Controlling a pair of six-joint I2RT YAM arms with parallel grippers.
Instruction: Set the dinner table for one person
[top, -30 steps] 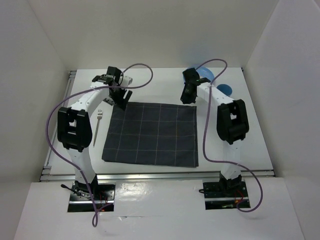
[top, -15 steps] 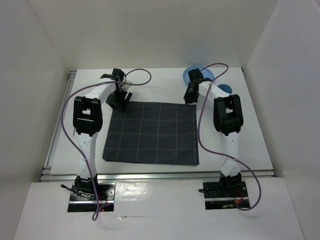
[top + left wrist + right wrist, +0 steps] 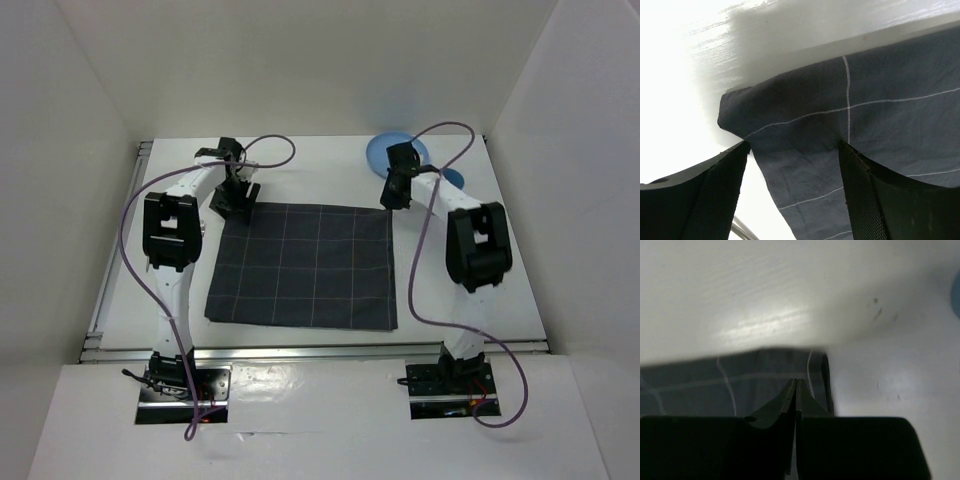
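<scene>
Left fingers (image 3: 710, 200) astride placemat (image 3: 880, 100) corner on dinner table (image 3: 680, 75); right gripper (image 3: 795, 382) closed.

Reaching far forward, the left gripper (image 3: 794, 150) has its jaws spread wide, the right gripper (image 3: 794, 385) its jaws pressed together.

Matt cloth placemat (image 3: 300, 265) lies on the smooth, glossy dinner table (image 3: 320, 180).
</scene>
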